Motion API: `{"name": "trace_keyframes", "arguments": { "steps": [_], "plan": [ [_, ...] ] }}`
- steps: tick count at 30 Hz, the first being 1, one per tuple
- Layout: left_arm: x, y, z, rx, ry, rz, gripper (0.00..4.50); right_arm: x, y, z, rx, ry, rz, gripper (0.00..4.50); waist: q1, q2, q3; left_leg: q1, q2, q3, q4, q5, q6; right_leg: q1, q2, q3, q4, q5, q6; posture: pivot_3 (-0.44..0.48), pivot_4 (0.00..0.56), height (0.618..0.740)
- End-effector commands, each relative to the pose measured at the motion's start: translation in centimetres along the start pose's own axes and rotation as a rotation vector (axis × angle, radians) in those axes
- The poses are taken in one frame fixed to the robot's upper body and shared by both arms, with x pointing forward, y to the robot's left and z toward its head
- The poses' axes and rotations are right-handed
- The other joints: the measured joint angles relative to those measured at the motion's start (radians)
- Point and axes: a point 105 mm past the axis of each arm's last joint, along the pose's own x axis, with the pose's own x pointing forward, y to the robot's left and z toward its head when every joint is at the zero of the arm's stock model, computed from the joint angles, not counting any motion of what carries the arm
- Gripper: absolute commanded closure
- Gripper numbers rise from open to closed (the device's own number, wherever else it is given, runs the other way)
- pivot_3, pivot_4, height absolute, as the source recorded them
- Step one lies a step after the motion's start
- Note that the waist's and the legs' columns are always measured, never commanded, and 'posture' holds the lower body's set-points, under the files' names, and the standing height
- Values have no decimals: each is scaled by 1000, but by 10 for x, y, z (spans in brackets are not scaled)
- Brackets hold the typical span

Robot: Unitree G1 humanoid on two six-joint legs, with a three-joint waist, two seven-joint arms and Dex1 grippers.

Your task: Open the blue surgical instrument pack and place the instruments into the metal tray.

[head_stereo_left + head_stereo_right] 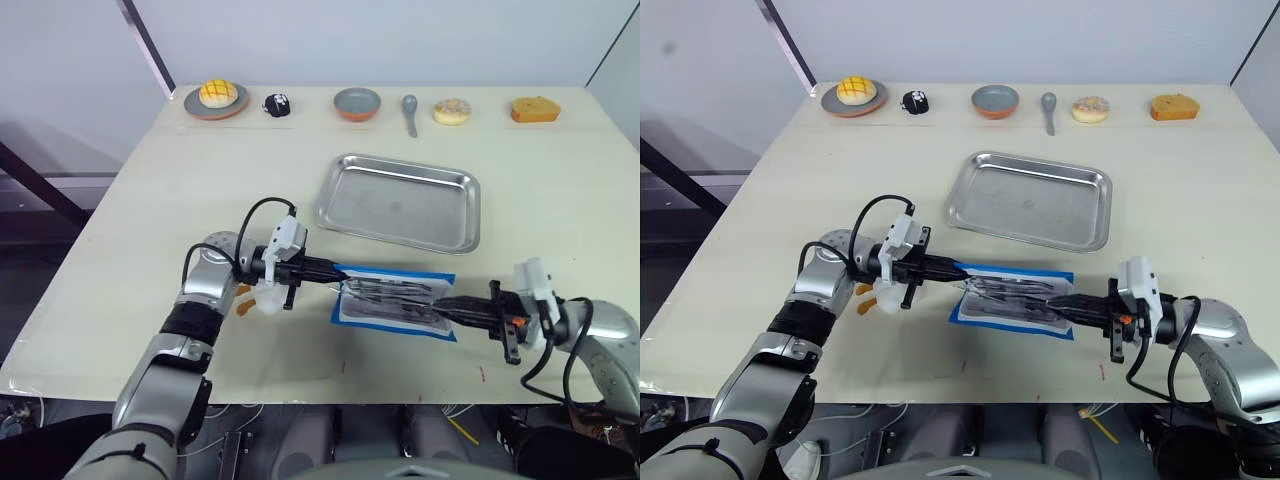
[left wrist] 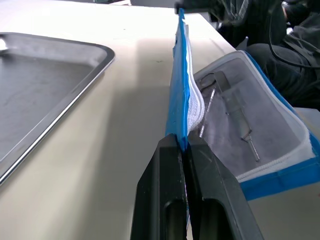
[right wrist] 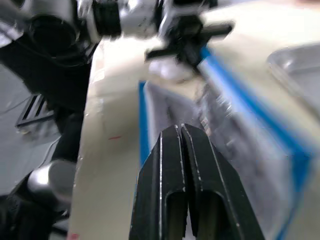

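The blue surgical instrument pack (image 1: 395, 300) lies on the table just in front of the metal tray (image 1: 400, 205). Its far flap stands lifted on edge, baring the grey-white lining. Several slim metal instruments (image 2: 240, 125) lie in the clear pockets. My left gripper (image 2: 182, 140) is shut on the left end of the raised blue flap (image 2: 177, 90). My right gripper (image 1: 445, 303) is shut, its tips over the pack's right end; the right wrist view (image 3: 181, 129) does not show whether anything is pinched. The tray holds nothing.
A white toy figure (image 1: 262, 300) lies under my left wrist. Along the table's far edge stand a plate with a yellow bun (image 1: 217, 97), a small black object (image 1: 277, 104), a round grey bowl (image 1: 357, 102), a grey spoon (image 1: 410, 110), a doughnut (image 1: 452, 111) and an orange wedge (image 1: 535, 109).
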Motion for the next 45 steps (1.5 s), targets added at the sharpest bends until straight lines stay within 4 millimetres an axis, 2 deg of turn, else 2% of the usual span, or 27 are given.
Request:
{"name": "trace_keyframes", "arguments": {
  "steps": [1,8,12,21,27,32,38,45],
  "plan": [
    [4,3,-13,-62,52,22,4500,1,5,-18,-15,60,14,4445,-1,0,0,0,0,0,0,0,0,0,0,0,0,0,0,0,150,740],
    [11,9,-19,-123,66,47,4500,-1,10,-52,-10,176,27,4445,0,0,0,0,0,0,1,0,0,0,0,0,0,0,0,0,150,740],
    [14,13,-30,-161,124,72,4500,-3,9,-61,-15,203,26,4445,-1,0,0,0,-1,0,1,0,0,0,0,0,0,0,0,0,150,740],
    [28,19,-45,-197,211,73,4500,2,8,-66,-29,205,30,4445,-1,-1,-1,1,-2,0,1,0,0,1,0,0,0,0,0,0,150,740],
    [36,21,-53,-248,290,61,4500,1,7,-67,-38,205,26,4445,2,-2,-2,5,-3,-3,1,0,0,7,0,-2,-2,0,0,0,150,740],
    [37,20,-62,-288,366,48,4500,1,6,-67,-43,206,24,4445,2,-2,-2,13,-4,-4,-1,-1,1,15,-1,-2,-3,-2,3,0,150,740],
    [32,22,-72,-324,457,76,4500,-1,5,-68,-51,212,22,4445,3,-2,-8,14,-4,-4,-1,-1,2,16,-1,-2,-2,-2,3,0,150,740],
    [37,23,-66,-278,404,68,4500,-4,-3,-55,-92,179,-25,4445,3,-2,-11,16,-4,-4,-2,-3,5,18,-2,-1,-3,-2,4,0,150,740]
  ]
}}
